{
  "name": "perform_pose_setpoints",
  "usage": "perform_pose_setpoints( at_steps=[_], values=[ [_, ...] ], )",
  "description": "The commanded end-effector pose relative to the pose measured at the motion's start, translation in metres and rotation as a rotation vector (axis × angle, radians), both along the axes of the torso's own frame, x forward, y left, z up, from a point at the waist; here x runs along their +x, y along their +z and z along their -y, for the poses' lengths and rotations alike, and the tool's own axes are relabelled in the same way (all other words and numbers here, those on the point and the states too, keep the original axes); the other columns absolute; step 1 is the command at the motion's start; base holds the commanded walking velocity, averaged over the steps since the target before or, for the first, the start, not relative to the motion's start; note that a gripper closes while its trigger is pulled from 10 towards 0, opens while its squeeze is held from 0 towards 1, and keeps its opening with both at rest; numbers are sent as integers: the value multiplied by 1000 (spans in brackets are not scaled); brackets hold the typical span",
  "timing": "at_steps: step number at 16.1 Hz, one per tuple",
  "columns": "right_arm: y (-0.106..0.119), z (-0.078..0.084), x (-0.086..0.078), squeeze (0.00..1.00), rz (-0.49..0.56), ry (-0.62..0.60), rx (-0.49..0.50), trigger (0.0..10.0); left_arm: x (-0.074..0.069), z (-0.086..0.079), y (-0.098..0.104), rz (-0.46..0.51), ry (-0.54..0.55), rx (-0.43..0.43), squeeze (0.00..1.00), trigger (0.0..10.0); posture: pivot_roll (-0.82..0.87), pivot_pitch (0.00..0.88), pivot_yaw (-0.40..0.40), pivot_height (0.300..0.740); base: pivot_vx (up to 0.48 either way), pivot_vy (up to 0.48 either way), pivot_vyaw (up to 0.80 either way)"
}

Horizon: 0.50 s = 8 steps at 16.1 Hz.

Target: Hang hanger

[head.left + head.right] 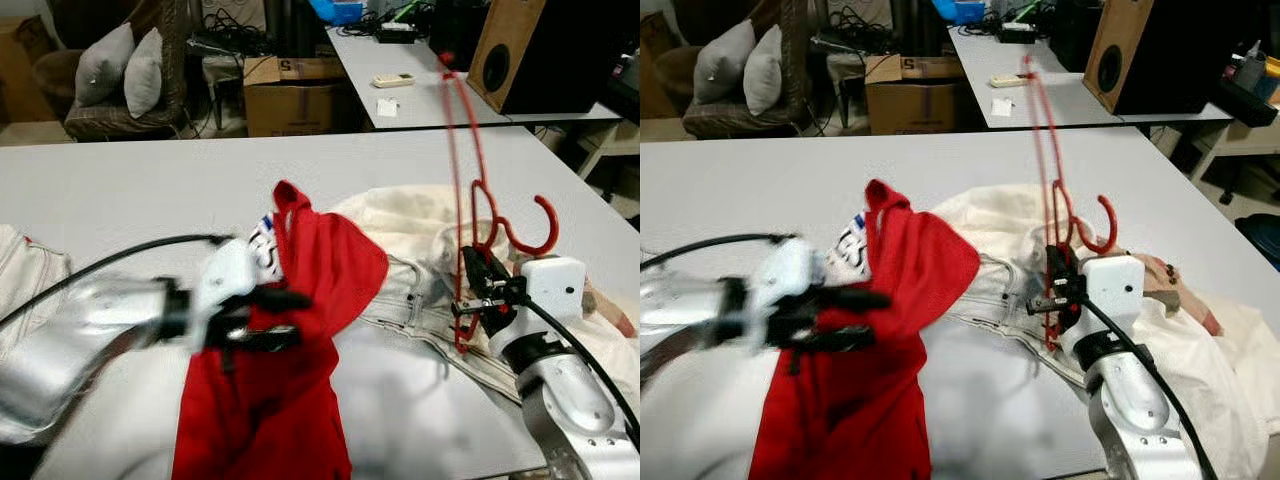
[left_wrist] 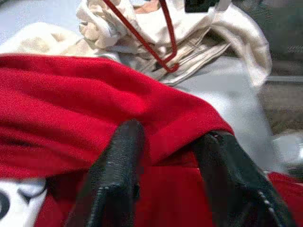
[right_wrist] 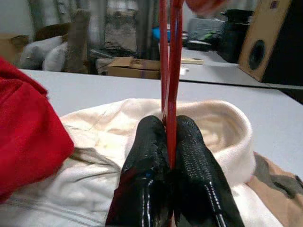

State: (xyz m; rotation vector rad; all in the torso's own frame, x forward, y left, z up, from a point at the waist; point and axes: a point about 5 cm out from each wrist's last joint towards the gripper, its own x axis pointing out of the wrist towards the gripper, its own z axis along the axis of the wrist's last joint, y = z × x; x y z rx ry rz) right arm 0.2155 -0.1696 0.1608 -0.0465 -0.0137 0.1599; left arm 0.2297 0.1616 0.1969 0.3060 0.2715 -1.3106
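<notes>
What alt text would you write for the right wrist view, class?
The right end effector is shut on a red hanger that rises upright above cream clothing on a grey table. A red garment lies beside it.

One red hanger (image 1: 470, 200), one red shirt (image 1: 290, 350), one cream garment (image 1: 1010, 260) lie at the near counter (image 1: 150, 180). Two grey cushions (image 1: 125, 65) sit at eleven o'clock, one cardboard box (image 1: 290, 95) at twelve, one wooden speaker (image 1: 520, 50) at one.
</notes>
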Motion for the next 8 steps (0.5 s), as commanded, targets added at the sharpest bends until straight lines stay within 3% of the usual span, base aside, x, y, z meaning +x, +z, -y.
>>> perform_pose_setpoints(
  at_steps=[1, 3, 6, 8],
  values=[
    [4, 4, 2, 0, 14, 25, 7, 10000, -2, -12, 18, -15, 30, -63, 1000, 10000, -12, 0, -20, 740, 0, 0, 0],
    [5, 4, 4, 0, 18, 56, 2, 10000, 0, -20, 29, -29, 67, -129, 1000, 10000, -8, 0, -27, 740, 0, 0, 0],
    [7, 6, 6, 0, 23, 65, 9, 10000, 15, -31, 41, 64, 238, -256, 1000, 10000, 1, 0, -34, 740, 0, 0, 0],
    [11, 0, 8, 0, 31, 83, 34, 10000, 41, -26, 37, 239, 554, -265, 984, 10000, 3, 0, -29, 740, 0, 0, 0]
  ],
)
